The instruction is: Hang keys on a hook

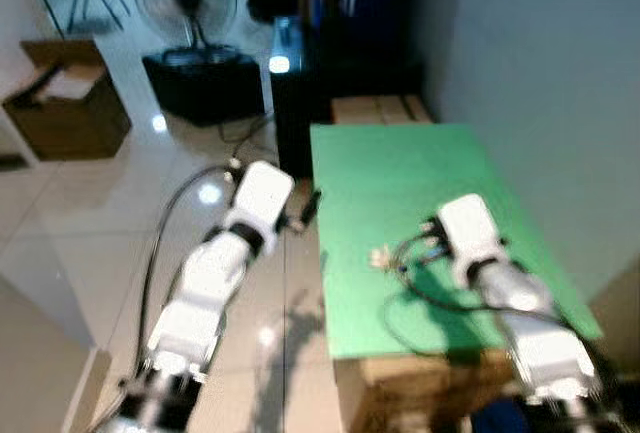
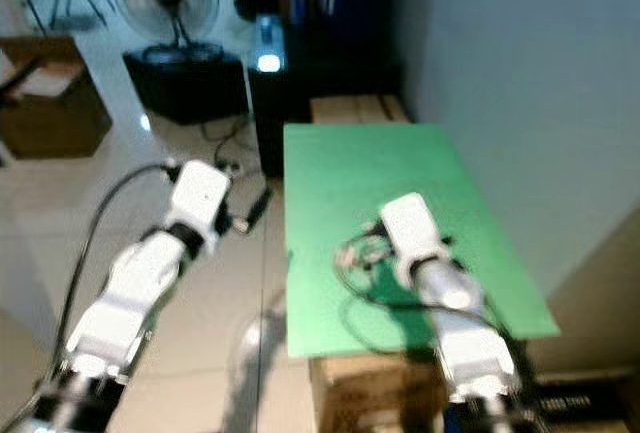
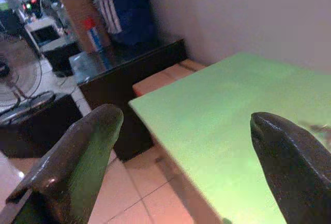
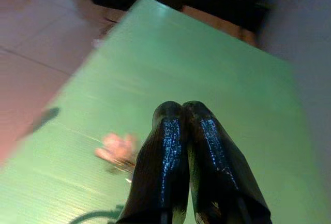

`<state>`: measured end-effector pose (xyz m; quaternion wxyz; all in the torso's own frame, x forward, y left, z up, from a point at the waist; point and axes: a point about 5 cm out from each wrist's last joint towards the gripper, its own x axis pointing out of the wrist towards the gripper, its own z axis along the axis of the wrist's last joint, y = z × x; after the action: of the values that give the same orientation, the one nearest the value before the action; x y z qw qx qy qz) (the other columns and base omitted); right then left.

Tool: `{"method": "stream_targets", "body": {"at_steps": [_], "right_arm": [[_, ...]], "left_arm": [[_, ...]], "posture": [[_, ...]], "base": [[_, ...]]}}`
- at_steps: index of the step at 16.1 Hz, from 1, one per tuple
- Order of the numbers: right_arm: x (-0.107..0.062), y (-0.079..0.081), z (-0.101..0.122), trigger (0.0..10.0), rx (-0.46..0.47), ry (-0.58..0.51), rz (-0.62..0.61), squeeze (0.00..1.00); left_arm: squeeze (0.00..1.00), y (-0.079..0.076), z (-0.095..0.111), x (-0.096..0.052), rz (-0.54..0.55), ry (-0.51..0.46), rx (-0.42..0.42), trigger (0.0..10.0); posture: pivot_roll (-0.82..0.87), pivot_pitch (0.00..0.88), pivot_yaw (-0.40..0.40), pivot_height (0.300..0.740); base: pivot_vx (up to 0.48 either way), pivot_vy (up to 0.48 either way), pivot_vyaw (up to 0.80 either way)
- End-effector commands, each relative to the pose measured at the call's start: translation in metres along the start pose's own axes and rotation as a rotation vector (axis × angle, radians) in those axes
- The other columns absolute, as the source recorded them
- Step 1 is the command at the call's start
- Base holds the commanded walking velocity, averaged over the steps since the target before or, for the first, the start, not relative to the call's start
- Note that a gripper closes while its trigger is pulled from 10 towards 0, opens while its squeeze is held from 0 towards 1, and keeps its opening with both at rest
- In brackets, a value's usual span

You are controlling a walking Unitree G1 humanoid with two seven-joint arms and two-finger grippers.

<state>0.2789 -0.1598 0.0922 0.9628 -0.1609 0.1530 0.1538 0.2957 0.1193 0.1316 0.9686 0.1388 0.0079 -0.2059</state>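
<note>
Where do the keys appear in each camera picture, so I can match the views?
Left eye: keys on the green table top, left of the right gripper.
Right eye: keys, same spot.
Left wrist: a blurred bit at the right edge, perhaps them.
Right wrist: keys beside the fingers.
Shared landmark: the green top.

Left gripper point(image 3: 181, 151): 2 fingers spread wide, arm extended forward. Right gripper point(image 4: 185, 111): fingers pressed together, apparently holding nothing.
</note>
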Motion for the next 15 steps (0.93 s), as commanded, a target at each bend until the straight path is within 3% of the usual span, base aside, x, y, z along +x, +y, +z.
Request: {"method": "stream_targets", "body": {"at_steps": [1,3,4,8,15], "right_arm": [[-0.0027,-0.0085,-0.0004,10.0,-0.002,0.005,-0.018,0.00],[-0.0037,-0.0098,-0.0014,10.0,-0.009,0.012,-0.013,0.00],[-0.0035,-0.0104,-0.0024,10.0,-0.020,0.017,-0.009,0.00],[-0.0021,-0.0104,-0.0023,10.0,-0.021,0.018,-0.010,0.00],[-0.0005,-0.0141,-0.0013,10.0,-0.024,0.016,-0.019,0.00]], "left_arm": [[0.00,-0.0003,0.0044,0.0010,-0.003,-0.017,-0.003,10.0],[0.00,-0.0008,0.0045,0.0003,-0.001,-0.018,-0.008,10.0],[0.00,0.0005,0.0045,0.0002,0.018,-0.026,-0.048,10.0],[0.00,0.0041,0.0044,0.0009,0.039,-0.023,-0.021,10.0],[0.00,0.0061,0.0046,0.0027,0.054,-0.018,-0.023,10.0]], "posture": [[-0.13,0.000,0.005,0.718],[-0.13,0.000,0.000,0.718],[-0.13,0.000,-0.002,0.718],[-0.13,0.000,-0.007,0.718],[-0.13,0.000,-0.006,0.718]], "base": [[0.360,0.000,0.00],[0.362,0.000,0.00],[0.000,0.000,0.00],[0.000,0.000,0.00],[0.000,-0.361,0.00]]}}
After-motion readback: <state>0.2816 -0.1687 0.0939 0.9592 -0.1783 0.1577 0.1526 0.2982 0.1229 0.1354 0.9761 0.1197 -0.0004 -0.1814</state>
